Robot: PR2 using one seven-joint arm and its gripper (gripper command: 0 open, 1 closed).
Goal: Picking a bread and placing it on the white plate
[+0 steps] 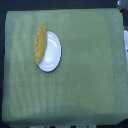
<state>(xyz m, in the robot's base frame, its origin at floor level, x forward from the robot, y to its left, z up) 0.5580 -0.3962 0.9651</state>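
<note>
The bread (40, 44) is a long golden-brown roll with tapered ends. It lies lengthwise along the left rim of the white plate (52, 54), resting partly on the plate and partly over its edge, in the upper left of the exterior view. The plate is round and plain, and the rest of its surface is bare. No gripper or arm shows anywhere in this view.
The plate sits on a table covered with a green cloth (85, 75). Dark floor surrounds the table's edges, with a few white objects (125, 40) off the right side.
</note>
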